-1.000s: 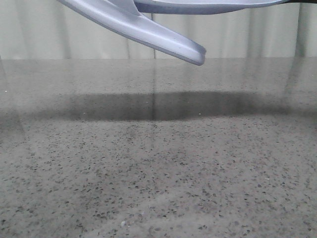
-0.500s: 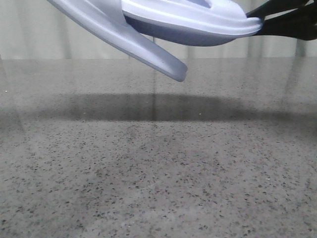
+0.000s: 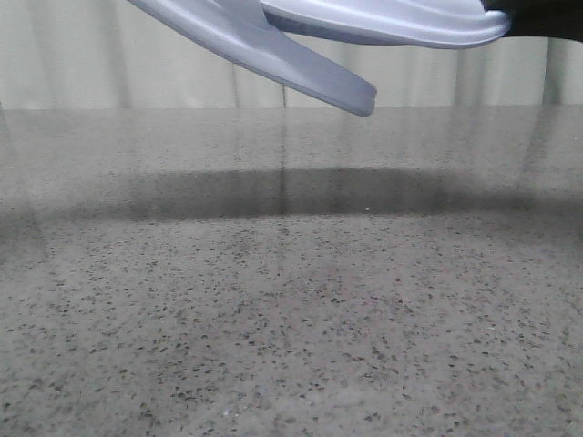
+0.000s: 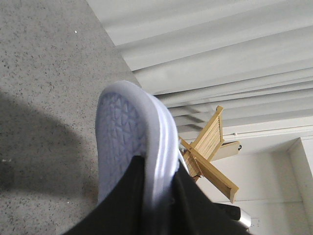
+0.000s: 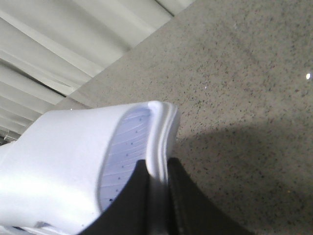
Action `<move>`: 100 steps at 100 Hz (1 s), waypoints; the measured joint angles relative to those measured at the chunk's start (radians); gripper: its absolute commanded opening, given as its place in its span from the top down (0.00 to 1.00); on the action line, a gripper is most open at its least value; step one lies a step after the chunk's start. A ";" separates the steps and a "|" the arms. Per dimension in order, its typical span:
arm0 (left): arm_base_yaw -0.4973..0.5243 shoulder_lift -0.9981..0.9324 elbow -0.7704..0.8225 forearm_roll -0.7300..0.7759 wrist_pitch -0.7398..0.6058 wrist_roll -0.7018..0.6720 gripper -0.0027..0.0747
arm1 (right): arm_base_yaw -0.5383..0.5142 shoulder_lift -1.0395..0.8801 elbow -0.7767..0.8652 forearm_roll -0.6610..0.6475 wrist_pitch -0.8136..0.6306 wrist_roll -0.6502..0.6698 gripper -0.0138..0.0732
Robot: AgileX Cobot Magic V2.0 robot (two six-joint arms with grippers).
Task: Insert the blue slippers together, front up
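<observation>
Both blue slippers held aloft above the speckled stone table, at top edge of front view. Left slipper angled down, its free end lowest. Right slipper roughly level, overlapping the left one from above; whether touching or already nested, cannot tell.

Left gripper: closed on rim of left slipper, one dark finger on the triangle-patterned sole, other on opposite face. Right gripper: closed on rim of right slipper, fingers either side of the edge, ribbed footbed facing cam.

Handling, judged: foam, so light, soft, springy. Rim looks pinched between fingers in both wrist views, so a hard squeeze likely deforms it. Held by one end only, so free end prone to sag and wobble. Smooth skin may slip; ribbed footbed and textured sole offer better bite. Thick sole edge near one end seems best hold, leaving strap opening free for insertion.

Hidden or unclear: most of the straps and side holes not visible in any view. Slippers cut off by top frame in front view; arms mostly out of shot. Toe vs heel hard to tell. Wooden object behind left slipper, type unclear.
</observation>
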 measured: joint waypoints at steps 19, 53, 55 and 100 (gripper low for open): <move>0.000 0.000 0.000 0.000 0.017 0.001 0.93 | 0.004 -0.060 0.000 0.003 -0.048 -0.046 0.55; -0.006 0.000 0.000 0.008 0.074 0.002 0.93 | 0.010 -0.195 0.000 -0.042 -0.222 -0.078 0.35; -0.006 0.000 0.000 0.008 0.075 0.002 0.93 | 0.010 -0.207 0.000 -0.043 -0.232 -0.078 0.35; -0.006 0.000 0.000 0.012 0.051 0.009 0.93 | 0.010 -0.420 0.000 -0.064 -0.407 -0.082 0.35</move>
